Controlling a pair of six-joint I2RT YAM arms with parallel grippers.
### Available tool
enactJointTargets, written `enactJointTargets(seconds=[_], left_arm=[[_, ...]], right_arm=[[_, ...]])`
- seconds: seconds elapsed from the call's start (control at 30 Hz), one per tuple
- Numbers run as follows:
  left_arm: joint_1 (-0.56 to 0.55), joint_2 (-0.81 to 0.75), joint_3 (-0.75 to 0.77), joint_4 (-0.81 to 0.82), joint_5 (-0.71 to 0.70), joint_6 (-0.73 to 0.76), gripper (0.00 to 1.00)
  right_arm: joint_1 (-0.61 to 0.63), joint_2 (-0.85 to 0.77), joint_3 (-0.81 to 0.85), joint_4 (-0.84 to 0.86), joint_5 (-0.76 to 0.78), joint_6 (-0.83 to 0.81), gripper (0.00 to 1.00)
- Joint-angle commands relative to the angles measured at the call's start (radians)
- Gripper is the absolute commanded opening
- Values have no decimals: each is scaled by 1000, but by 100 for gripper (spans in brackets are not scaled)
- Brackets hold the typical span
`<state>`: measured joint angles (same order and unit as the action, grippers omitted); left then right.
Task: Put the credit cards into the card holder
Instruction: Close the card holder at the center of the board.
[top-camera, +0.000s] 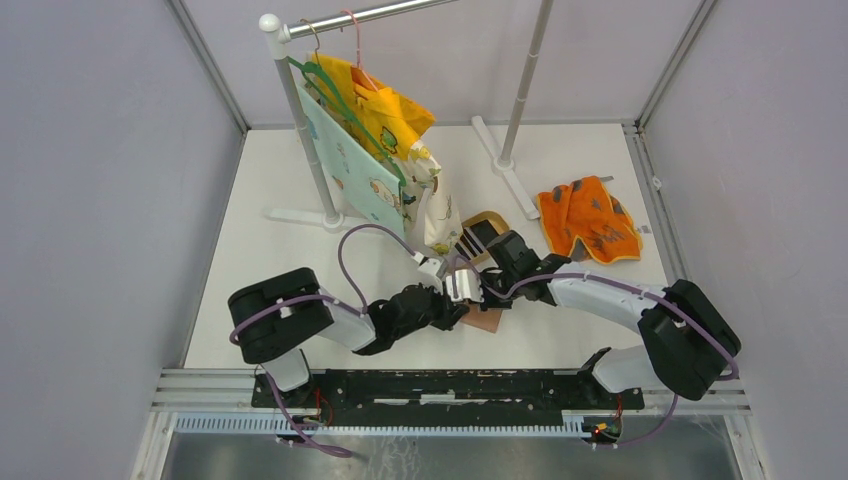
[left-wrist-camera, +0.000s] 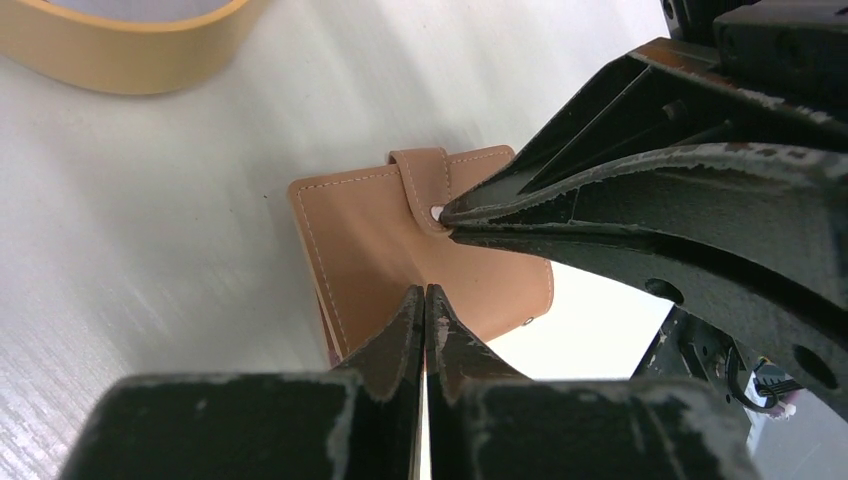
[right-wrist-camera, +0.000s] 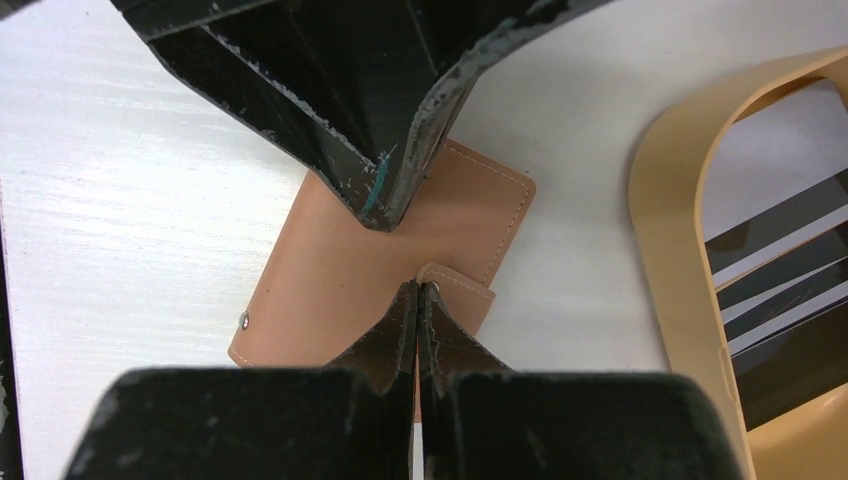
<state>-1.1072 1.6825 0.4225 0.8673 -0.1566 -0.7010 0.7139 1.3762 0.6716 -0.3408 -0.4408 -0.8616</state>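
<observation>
White table (top-camera: 270, 255), pale grey walls (top-camera: 90, 200), tan stitched leather-look card holder (left-wrist-camera: 370, 240) lay folded flat near front centre, beside tan dish (right-wrist-camera: 680, 230), left gripper (left-wrist-camera: 425, 292) and right gripper (right-wrist-camera: 417, 288) closed tight, tips touching it, gripping nothing.

Centre: our left gripper (left-wrist-camera: 425, 292) and right gripper (right-wrist-camera: 417, 290), jaws together, crowd the flat reddish-brown leather card holder (right-wrist-camera: 320, 260).
Far: we meet the tan oval shallow dish (right-wrist-camera: 665, 230) just beside.
Near left: bare white table (top-camera: 290, 250), passable.
</observation>
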Motion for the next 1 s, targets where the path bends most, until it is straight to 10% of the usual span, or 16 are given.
enactJointTargets(seconds=[0.0, 0.97], left_arm=[[7, -57, -15, 25, -31, -18, 5], [6, -368, -115, -230, -159, 15, 5]], right_arm=[[30, 52, 1, -119, 55, -16, 0], [91, 79, -74, -207, 149, -48, 0]])
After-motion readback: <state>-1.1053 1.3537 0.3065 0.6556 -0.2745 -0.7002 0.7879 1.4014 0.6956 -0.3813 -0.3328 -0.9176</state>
